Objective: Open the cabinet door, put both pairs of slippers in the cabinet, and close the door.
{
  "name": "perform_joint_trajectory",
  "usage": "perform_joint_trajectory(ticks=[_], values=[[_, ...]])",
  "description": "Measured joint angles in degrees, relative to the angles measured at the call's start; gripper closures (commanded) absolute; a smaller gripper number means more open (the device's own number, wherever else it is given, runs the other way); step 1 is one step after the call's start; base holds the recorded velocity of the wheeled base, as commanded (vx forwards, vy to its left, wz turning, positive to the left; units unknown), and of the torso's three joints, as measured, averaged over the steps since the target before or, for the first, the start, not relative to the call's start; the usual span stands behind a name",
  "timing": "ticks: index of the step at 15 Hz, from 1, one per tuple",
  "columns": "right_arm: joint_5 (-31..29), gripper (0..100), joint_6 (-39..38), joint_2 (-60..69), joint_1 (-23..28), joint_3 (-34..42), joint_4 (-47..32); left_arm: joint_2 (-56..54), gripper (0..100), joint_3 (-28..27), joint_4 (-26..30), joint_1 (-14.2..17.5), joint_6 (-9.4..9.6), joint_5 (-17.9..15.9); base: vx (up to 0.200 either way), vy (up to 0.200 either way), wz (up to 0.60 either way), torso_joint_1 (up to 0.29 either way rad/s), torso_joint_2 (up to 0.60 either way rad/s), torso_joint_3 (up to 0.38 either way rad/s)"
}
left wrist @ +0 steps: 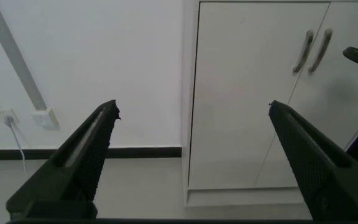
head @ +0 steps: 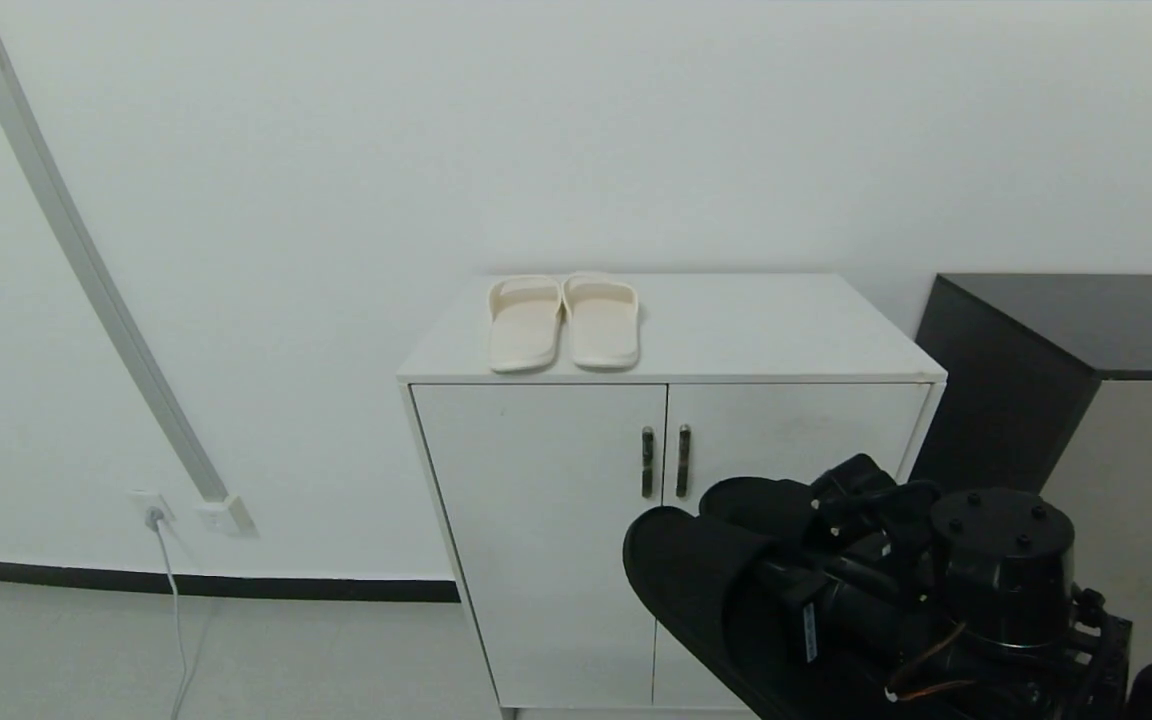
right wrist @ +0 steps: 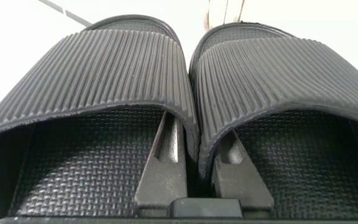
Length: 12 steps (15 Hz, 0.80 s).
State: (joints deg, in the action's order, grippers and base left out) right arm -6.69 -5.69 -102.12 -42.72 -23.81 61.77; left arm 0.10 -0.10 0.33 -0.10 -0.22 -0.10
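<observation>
While both doors of the white cabinet (head: 536, 530) stand shut, the step in hand is judged to be opening one of them. The left claw (left wrist: 192, 109), spread wide and holding nothing, faces the cabinet front from off its left side. Being free, it would best close on the left door handle (head: 647, 461), gripping the bar squarely and pulling along the door's arc rather than straight back. The right claw (right wrist: 194, 183) is clamped on the black slippers (head: 706, 560), its fingers (right wrist: 163, 168) inside the shoes and pinching their adjoining inner walls. This pair hangs low before the right door, near the handles, and should be kept out of the door's swing. The black slippers have ribbed straps and textured footbeds. The cream slippers (head: 563, 322) lie side by side, touching, on the cabinet top, toward its left.
</observation>
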Motion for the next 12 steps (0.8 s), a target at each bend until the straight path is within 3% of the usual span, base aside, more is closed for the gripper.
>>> perform_joint_trajectory(ticks=[12], values=[[0.0,100,0.1,-0.1,0.0,1.6,1.4,0.0,0,0.0,0.0,0.0,-0.02,0.0,0.000,0.000,0.00,-0.149,0.49,0.334]])
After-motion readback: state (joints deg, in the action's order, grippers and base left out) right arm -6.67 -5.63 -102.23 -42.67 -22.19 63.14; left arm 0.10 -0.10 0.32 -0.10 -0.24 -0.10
